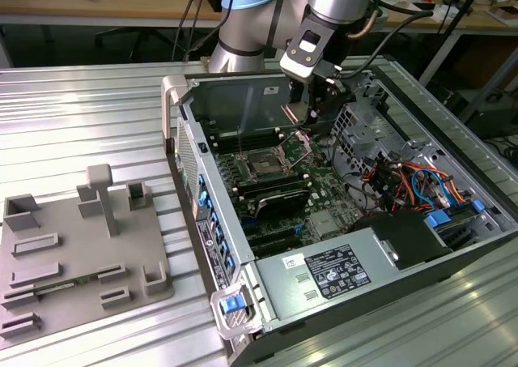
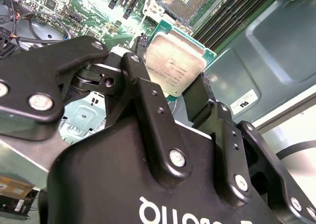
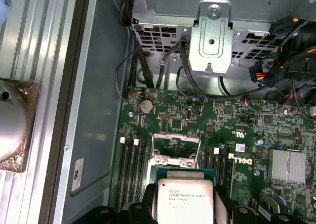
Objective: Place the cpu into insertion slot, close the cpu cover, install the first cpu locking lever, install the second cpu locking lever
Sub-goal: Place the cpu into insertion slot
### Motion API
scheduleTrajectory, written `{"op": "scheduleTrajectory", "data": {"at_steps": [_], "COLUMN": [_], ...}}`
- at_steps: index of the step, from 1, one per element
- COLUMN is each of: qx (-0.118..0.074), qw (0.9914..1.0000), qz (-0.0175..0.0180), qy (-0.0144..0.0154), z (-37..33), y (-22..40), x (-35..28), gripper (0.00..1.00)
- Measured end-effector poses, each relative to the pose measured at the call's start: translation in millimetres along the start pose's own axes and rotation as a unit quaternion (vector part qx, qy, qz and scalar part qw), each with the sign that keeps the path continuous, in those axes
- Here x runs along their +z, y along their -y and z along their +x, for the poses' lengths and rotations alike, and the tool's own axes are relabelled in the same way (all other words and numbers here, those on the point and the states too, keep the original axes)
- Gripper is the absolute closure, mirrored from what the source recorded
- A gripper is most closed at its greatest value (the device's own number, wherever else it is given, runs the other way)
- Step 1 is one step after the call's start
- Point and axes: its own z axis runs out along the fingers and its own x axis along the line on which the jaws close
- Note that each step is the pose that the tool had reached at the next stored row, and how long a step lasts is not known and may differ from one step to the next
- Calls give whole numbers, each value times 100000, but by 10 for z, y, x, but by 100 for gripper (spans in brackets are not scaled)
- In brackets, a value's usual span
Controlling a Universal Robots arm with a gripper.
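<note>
Step in hand: cpu placement, the first of four. The hand (image 2: 167, 83) is clamped on the cpu (image 2: 175, 61) by two opposite edges, with the metal top facing the cameras in both wrist views. In the exterior view the hand hangs at upper centre, above the insertion slot (image 1: 265, 164). The cpu is not yet seated, and the cpu cover (image 1: 297, 144) stands tilted open. Judged requirement: the cpu squared to the insertion slot, then lowered flat.

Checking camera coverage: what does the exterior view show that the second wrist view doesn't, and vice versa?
Exterior view adds: the grey fixture tray at its left, beside the computer case, and the labelled power supply. Second wrist view adds: the cpu held by the gripper, metal top toward the camera. Shared: the insertion slot, uncovered, cpu not yet in it.
</note>
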Motion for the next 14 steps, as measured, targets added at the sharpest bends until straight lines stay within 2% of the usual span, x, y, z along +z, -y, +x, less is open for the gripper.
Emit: {"op": "scheduleTrajectory", "data": {"at_steps": [10, 14], "qx": [71, 1443], "qw": [100000, 99990], "qz": [-1, -31], "qy": [7, 117], "z": [0, 0], "y": [0, 5], "x": [0, 4], "gripper": [45, 45]}}
